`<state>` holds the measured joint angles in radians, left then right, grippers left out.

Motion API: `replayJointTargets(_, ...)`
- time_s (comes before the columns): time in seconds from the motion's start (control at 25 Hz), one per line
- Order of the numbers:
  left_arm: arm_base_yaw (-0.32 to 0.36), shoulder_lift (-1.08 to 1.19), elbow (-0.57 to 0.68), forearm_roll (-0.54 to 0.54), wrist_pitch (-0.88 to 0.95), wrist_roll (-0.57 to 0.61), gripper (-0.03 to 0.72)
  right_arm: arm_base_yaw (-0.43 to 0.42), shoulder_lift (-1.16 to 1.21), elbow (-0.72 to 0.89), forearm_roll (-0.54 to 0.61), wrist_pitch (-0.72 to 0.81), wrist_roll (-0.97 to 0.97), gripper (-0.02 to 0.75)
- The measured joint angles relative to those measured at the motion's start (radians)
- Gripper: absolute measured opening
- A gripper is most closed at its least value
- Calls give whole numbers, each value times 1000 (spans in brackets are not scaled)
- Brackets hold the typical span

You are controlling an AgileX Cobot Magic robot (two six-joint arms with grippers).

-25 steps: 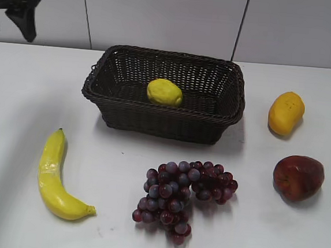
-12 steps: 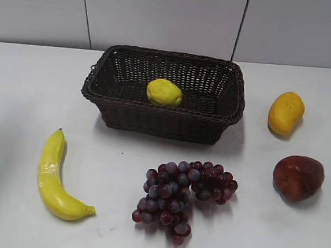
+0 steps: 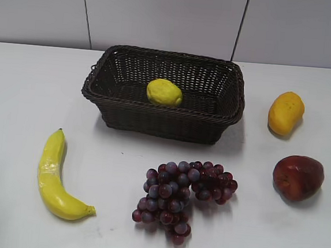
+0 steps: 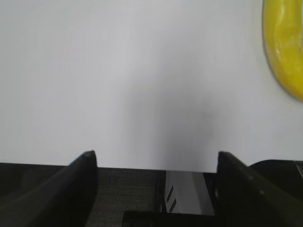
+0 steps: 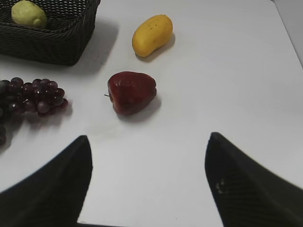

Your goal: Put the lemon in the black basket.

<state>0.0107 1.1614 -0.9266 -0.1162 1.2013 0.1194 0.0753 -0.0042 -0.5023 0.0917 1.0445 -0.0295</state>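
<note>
The pale yellow-green lemon (image 3: pixel 164 92) lies inside the black basket (image 3: pixel 115 107) at the back middle of the table. It also shows in the right wrist view (image 5: pixel 29 13), inside the basket (image 5: pixel 57 45) at the top left. My left gripper (image 4: pixel 154 158) is open and empty over the table's edge, with the banana (image 4: pixel 285 47) at its upper right. My right gripper (image 5: pixel 147 142) is open and empty over bare table, short of the apple. Neither gripper shows in the exterior view.
A banana (image 3: pixel 54 175) lies front left. A bunch of purple grapes (image 3: pixel 182 195) lies front middle. A red apple (image 3: pixel 297 177) and an orange-yellow oblong fruit (image 3: pixel 286 112) lie on the right. The apple (image 5: pixel 131 91), oblong fruit (image 5: pixel 152 34) and grapes (image 5: pixel 33 97) show in the right wrist view.
The left arm, seen at the top left one second ago, has left the exterior view. The lemon, basket and other fruit have not moved.
</note>
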Motion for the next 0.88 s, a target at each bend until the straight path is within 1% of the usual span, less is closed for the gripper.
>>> replayJointTargets(0.2,0,-210,189,0,-20,0,581,0,0,0,0,0,0,561)
replayJointTargets(0.36,0,-383,295,0,-20,0,581,0,0,0,0,0,0,561)
replayJointTargets(0.52,0,-561,358,-1,-22,0,581,0,0,0,0,0,0,561)
replayJointTargets(0.64,0,-684,391,-1,-56,0,581,0,0,0,0,0,0,561)
replayJointTargets(0.88,0,-904,428,0,-116,0,581,0,0,0,0,0,0,561)
